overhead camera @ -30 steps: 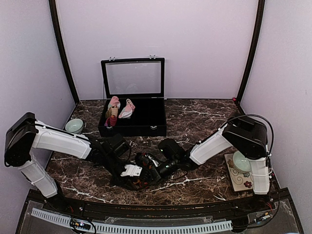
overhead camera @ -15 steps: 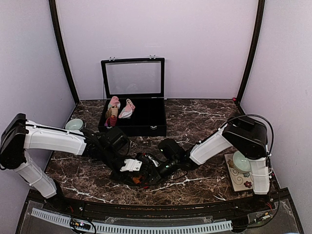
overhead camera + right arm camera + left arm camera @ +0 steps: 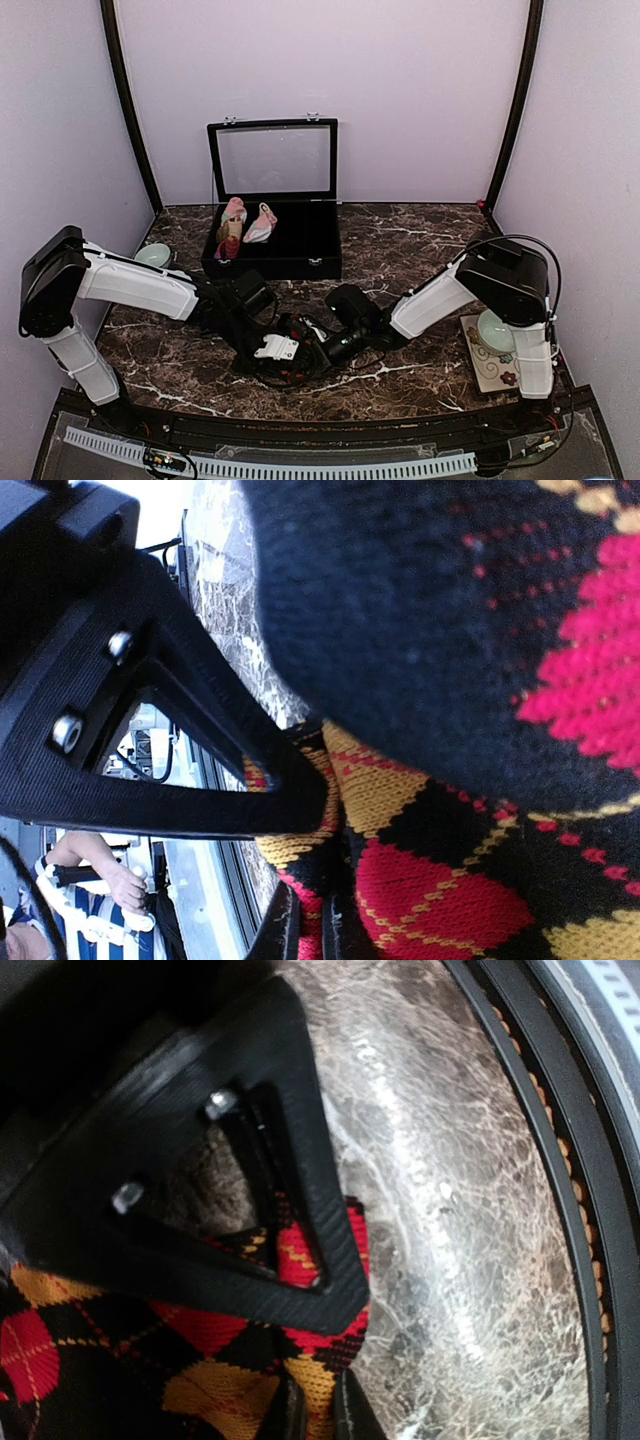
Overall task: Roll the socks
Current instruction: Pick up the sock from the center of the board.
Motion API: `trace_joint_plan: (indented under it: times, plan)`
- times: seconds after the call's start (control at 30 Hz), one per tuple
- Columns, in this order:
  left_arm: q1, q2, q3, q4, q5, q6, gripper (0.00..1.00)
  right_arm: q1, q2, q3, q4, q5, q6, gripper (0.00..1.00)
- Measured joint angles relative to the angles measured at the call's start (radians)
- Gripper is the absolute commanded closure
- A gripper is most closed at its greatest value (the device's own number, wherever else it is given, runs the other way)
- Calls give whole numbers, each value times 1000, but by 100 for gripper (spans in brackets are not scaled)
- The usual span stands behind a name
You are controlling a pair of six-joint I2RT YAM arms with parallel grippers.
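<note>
- black argyle knit sock [image 3: 200, 1360], red, orange and yellow diamonds: bunched between both pincers; roll judged unfinished.
- left pincer [image 3: 318, 1415]: narrow, nipping the sock's edge.
- right pincer [image 3: 310, 930]: narrow, nipping its fabric.

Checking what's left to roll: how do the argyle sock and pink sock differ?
The argyle sock is black with red and orange diamonds; the pink sock is pink with pale marks. The argyle sock lies on the table up front; the pink sock sits in the open case behind. The left gripper and right gripper have jaws pinching the argyle sock; neither touches the pink sock. Both are fabric.
</note>
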Motion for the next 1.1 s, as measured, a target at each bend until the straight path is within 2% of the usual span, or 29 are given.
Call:
trace_joint_plan:
  times: [0.17,0.2,0.4,0.57,0.73,0.77,0.8,0.83,0.97,1.1]
  plan:
    - [-8,0,9,-12,-6,7,100,-4,-6,-5,6,-13,0,67]
    - [-10,1,11,-16,-6,7,100,-3,-14,-7,6,-10,-4,65]
    - [-3,76,97,-61,21,-7,100,0,-122,-77,-31,126,-37,62]
    - [31,136,157,-108,95,-32,99,0,-272,-229,-28,304,-50,54]
    - [77,179,201,-188,171,-50,97,2,-437,-361,-71,513,-64,58]
    - [84,192,215,-205,185,-55,97,11,-457,-371,-84,547,-72,54]
    - [89,203,228,-220,197,-59,97,22,-489,-386,-108,608,-80,12]
    - [97,219,244,-240,214,-66,96,46,-539,-409,-141,702,-99,2]
    - [133,280,303,-322,292,-95,96,176,-819,-488,-192,1008,-182,1]
    - [161,336,344,-386,373,-118,95,161,-959,-525,-155,1276,-176,1]
